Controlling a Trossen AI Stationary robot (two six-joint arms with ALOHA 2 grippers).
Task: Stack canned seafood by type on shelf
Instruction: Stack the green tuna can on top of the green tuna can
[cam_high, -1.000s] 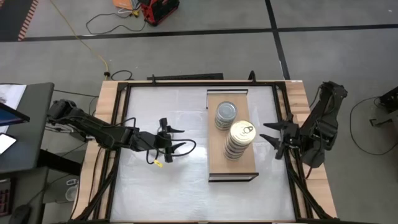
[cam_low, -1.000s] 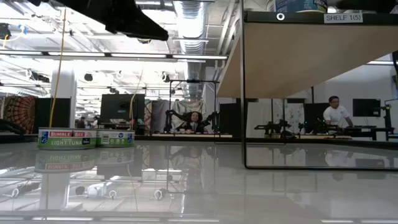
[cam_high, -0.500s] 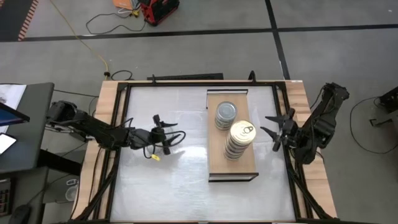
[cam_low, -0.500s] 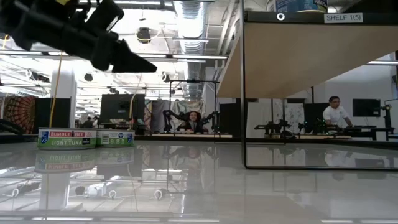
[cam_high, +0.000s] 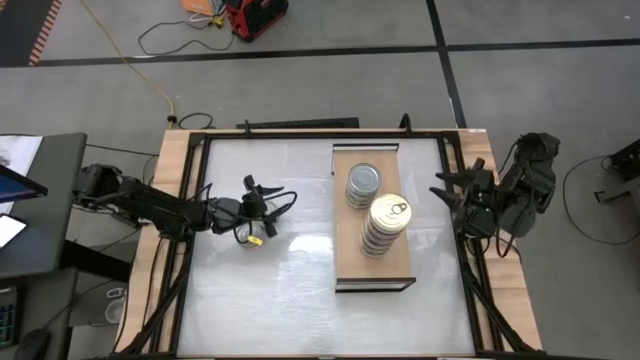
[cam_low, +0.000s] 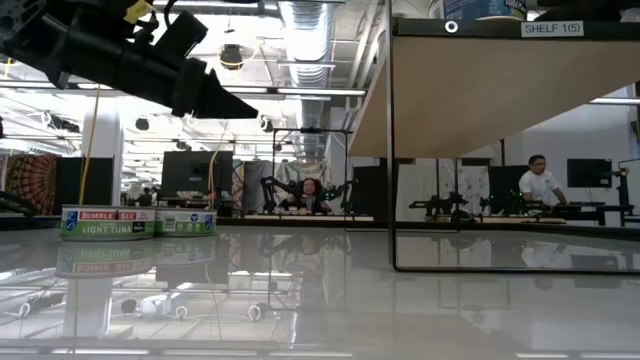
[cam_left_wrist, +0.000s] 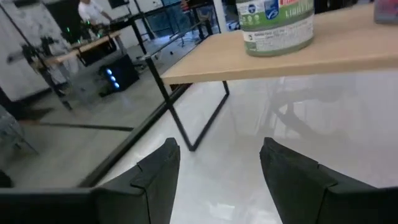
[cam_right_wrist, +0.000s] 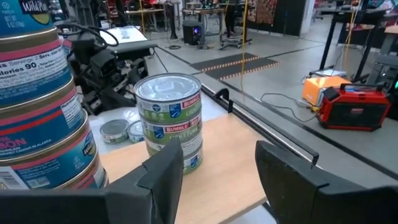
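The shelf (cam_high: 347, 262), a light-wood board on thin dark legs, stands mid-table. It carries two stacks of canned seafood: a silver-lidded, green-labelled stack (cam_high: 363, 184) (cam_right_wrist: 169, 118) and a taller gold-lidded stack (cam_high: 386, 221) (cam_right_wrist: 40, 106). My left gripper (cam_high: 266, 206) (cam_left_wrist: 217, 177) hangs open over the table left of the shelf, pointing toward it, with nothing between its fingers. My right gripper (cam_high: 447, 192) (cam_right_wrist: 217, 180) is open at the table's right edge, facing the stacks and holding nothing. Two more tins (cam_low: 108, 222) stand on the tabletop in the low view.
The table has a raised wooden rim with dark rails (cam_high: 190, 200). The shelf board (cam_low: 500, 95) stands well above the tabletop, with room beneath it. A yellow tag (cam_high: 253, 238) hangs from the left arm. People sit at desks in the room beyond.
My left gripper has drawn back toward the table's far left and sunk, coming into the low view from above. My right gripper has pulled away from the shelf toward the table's far right corner. The stacks have not moved.
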